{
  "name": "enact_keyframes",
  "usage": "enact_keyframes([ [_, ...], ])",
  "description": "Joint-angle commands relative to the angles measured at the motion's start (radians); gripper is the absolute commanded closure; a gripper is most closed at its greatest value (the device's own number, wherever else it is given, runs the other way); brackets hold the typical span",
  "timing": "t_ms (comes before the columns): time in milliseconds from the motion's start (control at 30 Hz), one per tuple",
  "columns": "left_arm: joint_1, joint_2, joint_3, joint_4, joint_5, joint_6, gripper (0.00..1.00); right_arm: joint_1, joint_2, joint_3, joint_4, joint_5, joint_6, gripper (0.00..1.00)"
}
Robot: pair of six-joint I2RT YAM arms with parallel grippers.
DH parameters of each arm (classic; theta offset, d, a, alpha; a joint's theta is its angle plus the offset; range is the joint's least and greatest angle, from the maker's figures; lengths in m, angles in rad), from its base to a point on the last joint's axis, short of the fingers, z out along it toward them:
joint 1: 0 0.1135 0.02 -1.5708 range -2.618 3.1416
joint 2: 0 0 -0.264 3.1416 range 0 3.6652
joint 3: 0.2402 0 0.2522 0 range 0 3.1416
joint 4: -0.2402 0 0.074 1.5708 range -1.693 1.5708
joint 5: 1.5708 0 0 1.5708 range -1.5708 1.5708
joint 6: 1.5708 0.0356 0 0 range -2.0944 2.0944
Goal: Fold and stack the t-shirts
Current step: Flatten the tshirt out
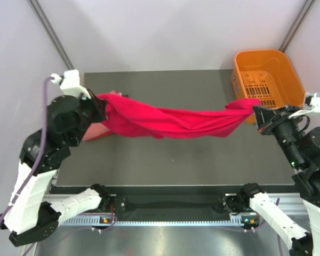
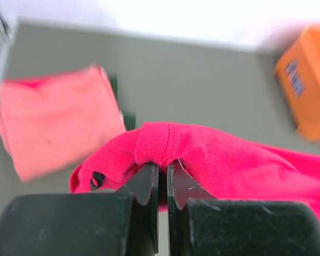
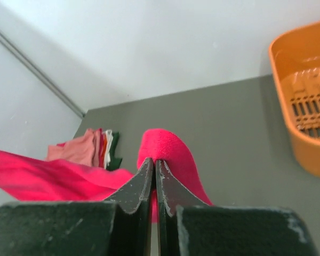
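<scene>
A crimson red t-shirt (image 1: 170, 120) hangs stretched in the air across the table between my two arms. My left gripper (image 1: 100, 106) is shut on its left end, and the left wrist view shows the cloth (image 2: 213, 160) bunched over the closed fingertips (image 2: 149, 178). My right gripper (image 1: 257, 114) is shut on its right end; a fold of red cloth (image 3: 168, 152) pokes up between those fingertips (image 3: 144, 176). A folded stack with a salmon pink t-shirt (image 2: 53, 125) on top lies at the table's left, under the left arm. Dark green and pale edges (image 3: 109, 149) show in that stack.
An orange plastic basket (image 1: 266, 77) stands at the table's back right corner, close behind the right gripper. The grey table top (image 1: 170, 160) runs under the hanging shirt. Walls close in at the back and both sides.
</scene>
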Motion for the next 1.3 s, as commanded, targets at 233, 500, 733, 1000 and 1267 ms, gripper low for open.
enact_keyframes([
  [233,0.0,0.02,0.174,0.071,0.008,0.09,1.0,-0.007,0.083,0.156,0.101,-0.002,-0.038,1.0],
  [500,0.0,-0.21,-0.159,0.12,0.076,-0.036,1.0,-0.007,-0.063,-0.063,0.045,-0.169,0.051,1.0],
  [733,0.0,-0.083,-0.284,0.247,0.109,-0.076,1.0,-0.007,0.05,-0.172,0.09,-0.037,0.077,1.0],
  [1000,0.128,0.516,0.0,0.368,0.045,-0.013,0.92,-0.151,0.639,0.127,0.193,-0.016,0.091,0.0],
  [1267,0.196,0.738,0.105,0.388,0.131,-0.053,0.02,-0.154,0.531,-0.148,0.224,-0.114,0.031,0.02],
])
